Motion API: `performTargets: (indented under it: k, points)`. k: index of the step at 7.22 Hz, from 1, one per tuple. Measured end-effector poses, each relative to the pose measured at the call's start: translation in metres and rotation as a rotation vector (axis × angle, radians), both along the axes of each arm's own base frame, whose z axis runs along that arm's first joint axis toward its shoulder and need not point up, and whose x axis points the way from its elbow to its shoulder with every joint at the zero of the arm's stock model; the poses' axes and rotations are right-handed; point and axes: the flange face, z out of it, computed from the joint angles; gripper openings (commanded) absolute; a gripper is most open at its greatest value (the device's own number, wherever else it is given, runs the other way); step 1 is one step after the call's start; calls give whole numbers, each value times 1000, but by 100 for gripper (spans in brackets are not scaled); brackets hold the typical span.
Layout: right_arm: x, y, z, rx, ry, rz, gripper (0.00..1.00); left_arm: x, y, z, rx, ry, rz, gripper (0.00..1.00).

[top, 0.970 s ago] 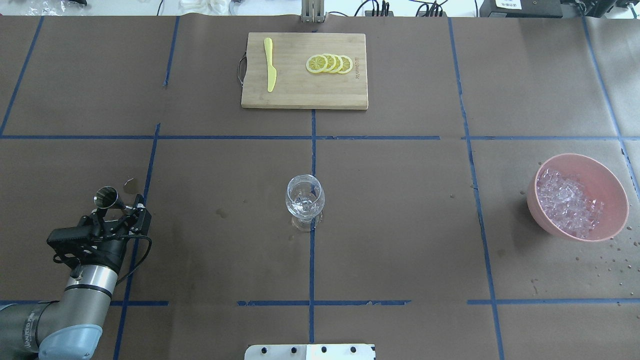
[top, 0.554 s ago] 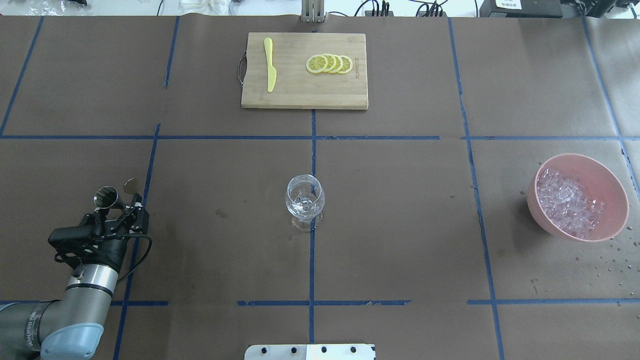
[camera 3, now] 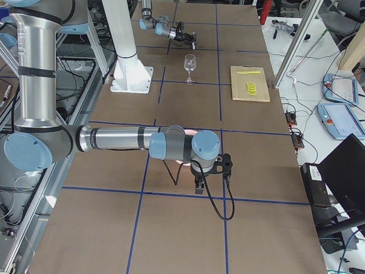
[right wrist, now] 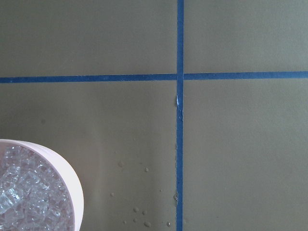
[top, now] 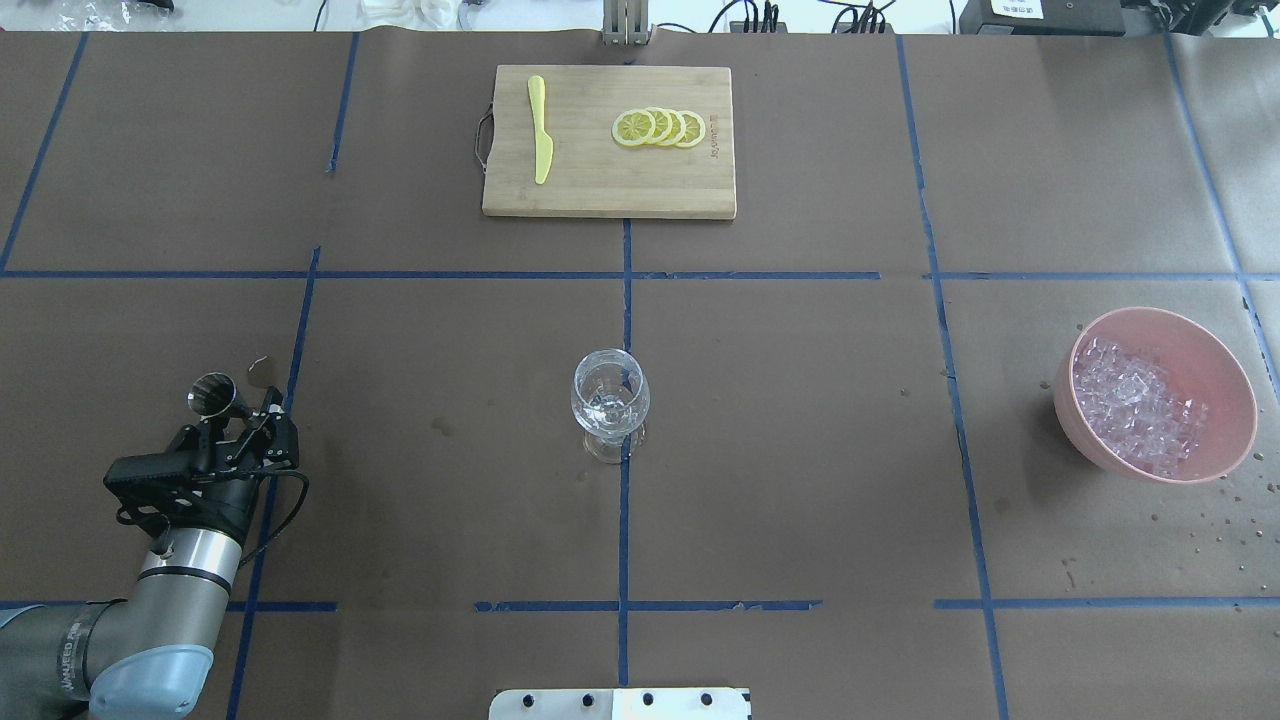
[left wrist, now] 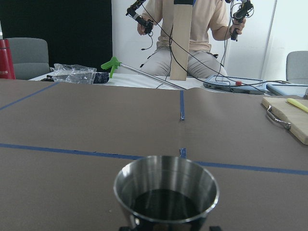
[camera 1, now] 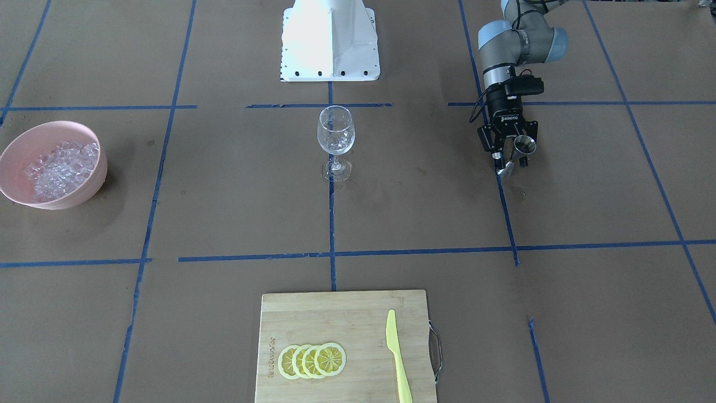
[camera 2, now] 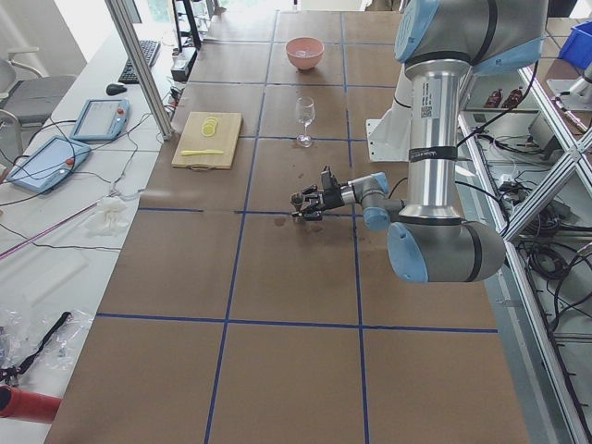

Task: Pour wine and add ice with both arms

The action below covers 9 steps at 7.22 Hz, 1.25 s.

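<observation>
My left gripper [top: 246,411] is closing around a steel jigger [top: 212,393] that stands on the table at the left. The jigger [left wrist: 166,192] holds dark liquid and also shows in the front view [camera 1: 523,146]. An empty wine glass [top: 610,395] stands upright at the table's middle, far to the gripper's right. The ice [top: 1135,405] fills a pink bowl [top: 1225,360] at the right. My right gripper [camera 3: 198,185] shows only in the right side view, near the bowl. It is open. Its wrist view shows the ice [right wrist: 19,192] at the lower left.
A wooden cutting board [top: 600,190] with lemon slices [top: 658,128] and a yellow knife [top: 540,130] lies at the far middle. The white base block [camera 1: 330,39] stands in front of the glass. Water drops [top: 1215,520] dot the paper by the bowl.
My left wrist has shifted slightly to the right; the jigger stays in the same spot. Nothing else has moved.
</observation>
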Motion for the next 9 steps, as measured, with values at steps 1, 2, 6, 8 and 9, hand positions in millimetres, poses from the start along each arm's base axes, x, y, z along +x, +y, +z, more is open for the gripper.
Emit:
performTargets:
  k: [1, 2, 6, 8, 9]
  points:
    - [0, 0, 0, -1, 0, 0, 100, 0, 0, 0, 0, 1, 0, 33]
    - [0, 0, 0, -1, 0, 0, 100, 0, 0, 0, 0, 1, -1, 17]
    - [0, 1, 1, -4, 0, 0, 100, -7, -4, -13, 4, 32, -12, 0]
    - [0, 2, 2, -6, 0, 0, 100, -19, -10, -44, 16, 79, -23, 0]
    - [0, 2, 3, -8, -1, 1, 100, -28, -19, -54, 25, 78, -35, 0]
